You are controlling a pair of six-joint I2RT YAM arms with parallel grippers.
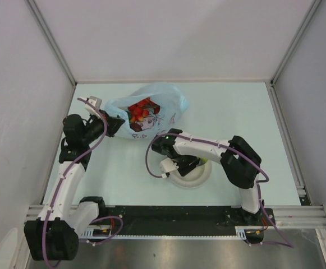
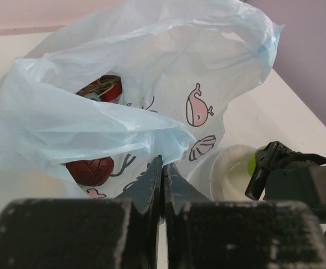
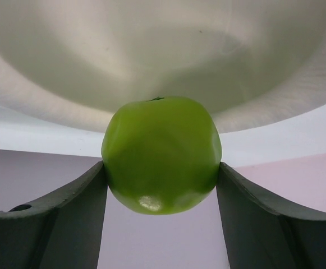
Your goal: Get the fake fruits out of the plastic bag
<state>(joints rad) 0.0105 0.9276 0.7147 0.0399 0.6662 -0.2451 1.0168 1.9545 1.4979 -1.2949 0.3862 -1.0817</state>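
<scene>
The light-blue plastic bag (image 1: 161, 101) lies at the back of the table with its mouth open, and red fruits (image 1: 141, 112) show inside. My left gripper (image 1: 119, 124) is shut on the bag's near edge (image 2: 163, 162). In the left wrist view the bag (image 2: 151, 67) fills the frame, with a dark maroon round fruit (image 2: 90, 171) and red pieces (image 2: 104, 88) inside. My right gripper (image 3: 161, 168) is shut on a green apple (image 3: 161, 154), held just over the white plate (image 3: 151, 56). In the top view the right gripper (image 1: 198, 163) is over that plate (image 1: 193, 179).
Grey walls enclose the table on three sides. The right arm's wrist (image 2: 297, 179) and the plate (image 2: 230, 171) lie in front of the bag. A black rail (image 1: 168, 216) runs along the near edge.
</scene>
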